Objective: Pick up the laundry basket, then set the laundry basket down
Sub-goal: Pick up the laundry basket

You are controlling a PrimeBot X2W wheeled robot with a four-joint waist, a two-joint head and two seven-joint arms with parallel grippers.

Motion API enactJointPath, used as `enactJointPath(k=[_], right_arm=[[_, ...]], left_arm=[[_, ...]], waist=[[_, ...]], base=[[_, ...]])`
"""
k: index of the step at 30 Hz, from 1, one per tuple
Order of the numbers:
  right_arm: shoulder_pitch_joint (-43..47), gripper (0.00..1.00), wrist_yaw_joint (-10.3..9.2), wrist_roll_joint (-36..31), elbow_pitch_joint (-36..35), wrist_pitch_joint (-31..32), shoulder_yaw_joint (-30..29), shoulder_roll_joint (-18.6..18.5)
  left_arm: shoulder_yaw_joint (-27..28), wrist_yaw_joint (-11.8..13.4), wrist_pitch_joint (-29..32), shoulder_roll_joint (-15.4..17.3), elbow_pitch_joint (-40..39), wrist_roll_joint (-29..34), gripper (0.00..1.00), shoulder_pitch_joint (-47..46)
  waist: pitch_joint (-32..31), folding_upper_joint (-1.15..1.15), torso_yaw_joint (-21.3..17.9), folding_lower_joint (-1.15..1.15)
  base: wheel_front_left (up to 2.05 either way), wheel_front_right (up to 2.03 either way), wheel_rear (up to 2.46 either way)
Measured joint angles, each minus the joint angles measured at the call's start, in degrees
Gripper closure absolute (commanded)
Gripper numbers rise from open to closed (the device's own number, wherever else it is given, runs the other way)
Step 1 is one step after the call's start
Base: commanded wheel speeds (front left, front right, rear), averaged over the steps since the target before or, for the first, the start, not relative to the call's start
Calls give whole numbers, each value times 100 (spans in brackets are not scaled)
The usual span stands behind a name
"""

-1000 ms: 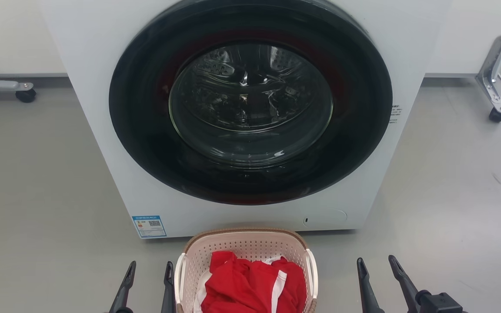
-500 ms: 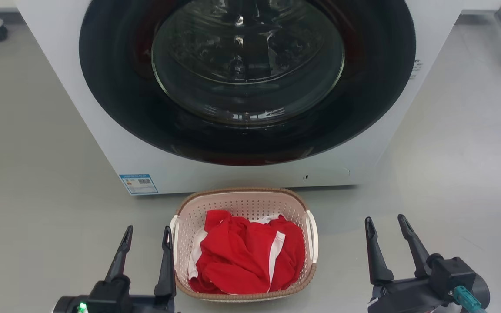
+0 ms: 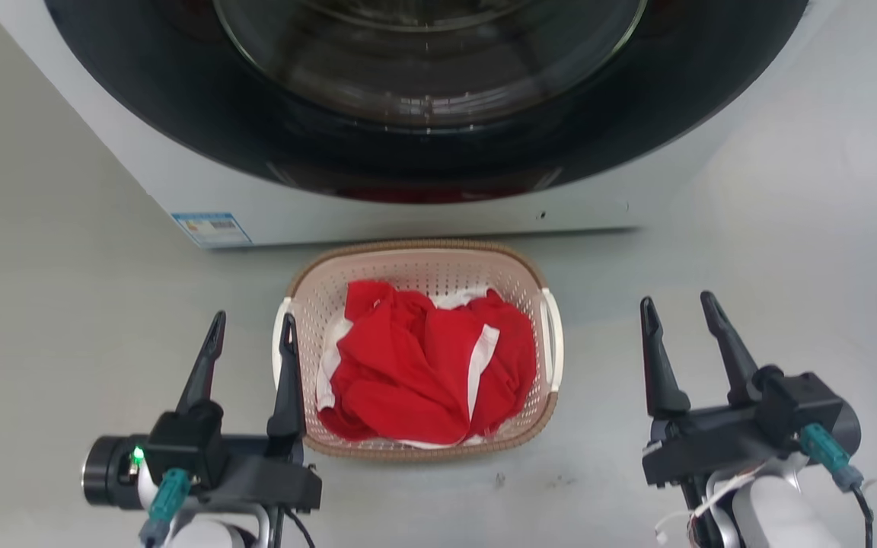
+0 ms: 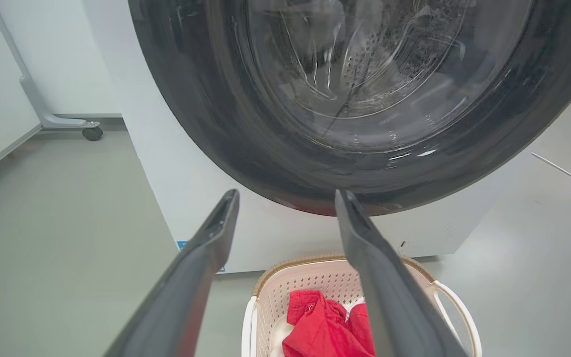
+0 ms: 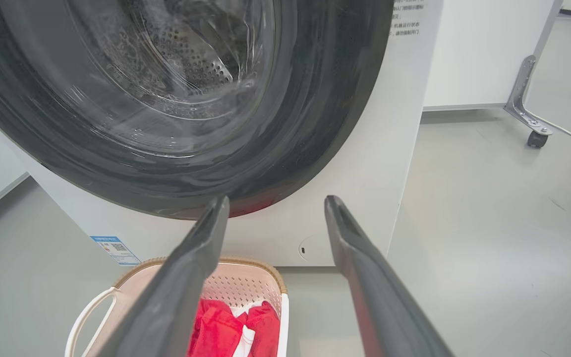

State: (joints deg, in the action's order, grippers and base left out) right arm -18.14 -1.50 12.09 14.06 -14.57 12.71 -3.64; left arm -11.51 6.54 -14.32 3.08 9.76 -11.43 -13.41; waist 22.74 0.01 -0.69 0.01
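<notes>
Your left gripper [image 3: 253, 316] is hanging with its fingers spread, gripping nothing. Its inner finger is crossing the white left handle [image 3: 278, 346] of the laundry basket [image 3: 416, 250] in the head view, and you cannot judge contact from here. Your right gripper [image 3: 676, 298] is likewise standing spread and empty, well apart from the right handle [image 3: 556, 335]. The basket is sitting on the grey floor [image 3: 65, 266] just in front of the washing machine [image 3: 408, 221], between both grippers, holding a crumpled red and white garment [image 3: 416, 373].

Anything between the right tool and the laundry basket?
Nothing: in the head view the stretch from the right tool to the laundry basket is bare grey floor.
</notes>
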Motion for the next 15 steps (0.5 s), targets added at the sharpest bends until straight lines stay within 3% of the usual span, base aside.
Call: enactJointPath(k=[15], right_arm=[[-1171, 0, 25, -3, 601, -13, -97, -1]], left_arm=[[113, -5, -16, -66, 792, -180, 0, -1300]], waist=[[1275, 0, 26, 0]], base=[[0, 0, 0]])
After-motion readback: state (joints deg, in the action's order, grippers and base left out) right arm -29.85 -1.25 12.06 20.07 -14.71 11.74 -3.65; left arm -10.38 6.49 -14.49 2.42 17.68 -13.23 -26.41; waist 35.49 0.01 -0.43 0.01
